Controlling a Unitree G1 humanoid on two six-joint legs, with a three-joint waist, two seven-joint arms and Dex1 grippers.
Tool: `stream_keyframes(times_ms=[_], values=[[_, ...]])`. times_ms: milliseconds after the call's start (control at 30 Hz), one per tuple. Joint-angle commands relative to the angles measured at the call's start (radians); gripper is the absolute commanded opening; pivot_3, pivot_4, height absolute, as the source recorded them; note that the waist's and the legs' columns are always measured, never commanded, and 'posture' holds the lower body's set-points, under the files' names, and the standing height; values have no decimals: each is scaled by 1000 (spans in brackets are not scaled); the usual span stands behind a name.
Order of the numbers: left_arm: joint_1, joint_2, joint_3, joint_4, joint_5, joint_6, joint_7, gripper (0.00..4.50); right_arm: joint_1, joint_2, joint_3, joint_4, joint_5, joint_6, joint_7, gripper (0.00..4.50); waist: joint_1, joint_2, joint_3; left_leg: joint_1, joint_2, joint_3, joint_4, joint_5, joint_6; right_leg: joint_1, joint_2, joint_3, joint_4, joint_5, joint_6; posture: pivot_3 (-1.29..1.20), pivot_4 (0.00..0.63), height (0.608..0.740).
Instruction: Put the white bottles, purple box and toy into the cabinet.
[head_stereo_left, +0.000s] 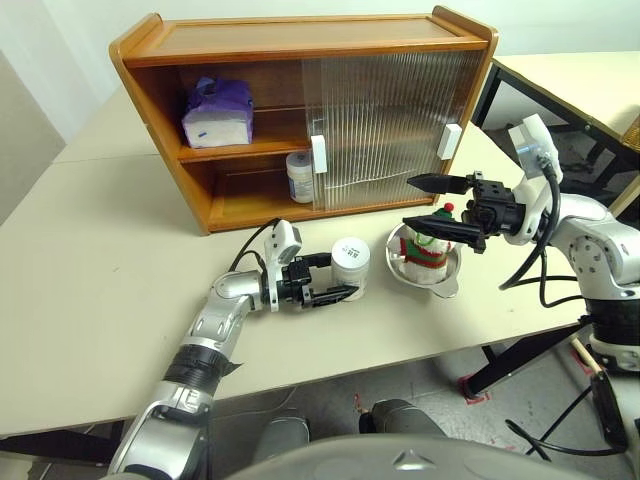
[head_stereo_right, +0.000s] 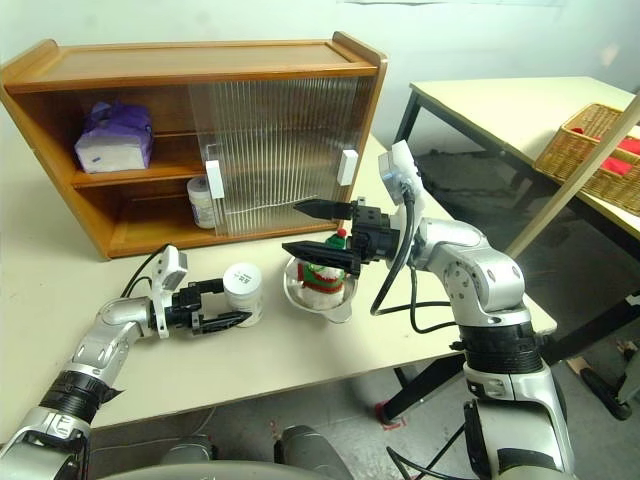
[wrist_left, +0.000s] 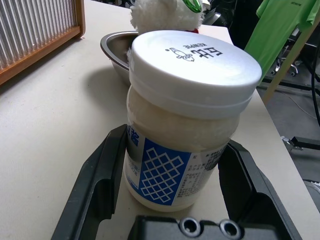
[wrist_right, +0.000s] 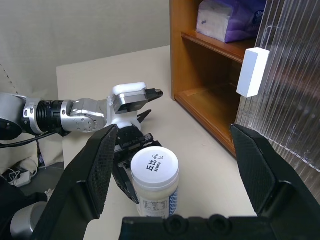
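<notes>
Lower centre of the head view: white bottle (head_stereo_left: 350, 264) stands upright on the table (head_stereo_left: 110, 250), clamped between my left gripper (head_stereo_left: 335, 294)'s fingers. Right gripper (head_stereo_left: 432, 203) gapes empty above the toy (head_stereo_left: 433, 249), farther away.

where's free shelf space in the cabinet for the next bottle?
Lower shelf: bare from the left wall to the bottle by the door edge. Upper shelf right of the purple box is bare too. Table front is crowded: second bottle, bowl.
</notes>
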Motion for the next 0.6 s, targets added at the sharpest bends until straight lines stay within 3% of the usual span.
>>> stream_keyframes(times_ms=[33, 200, 300, 600], values=[[18, 19, 78, -44, -34, 38, 70, 3060, -6, 2, -2, -3, -1, -6, 2, 4500, -1, 0, 0, 0, 0, 0, 0, 0, 0, 0, 0, 0, 0, 0, 0, -142, 0, 740], [52, 27, 145, -151, -55, 97, 177, 3060, -2, 5, 0, 1, -2, -11, 8, 4500, -5, 1, 0, 0, 0, 1, 0, 0, 0, 0, 1, -2, 0, 0, 0, -128, 0, 740], [56, 15, 204, -189, -38, 159, 335, 3060, -2, 14, 5, 5, -4, -14, 8, 4500, -4, 1, 0, 0, -1, 3, 0, 0, 0, 0, 1, -1, -1, 0, 1, -128, 0, 740], [-28, -33, 275, -101, 12, 201, 622, 3060, -7, 20, 9, 16, -11, -20, 18, 4500, 4, 0, 0, 0, -1, 3, 1, 0, 0, 1, 1, -1, -1, 0, 1, -118, 0, 740]])
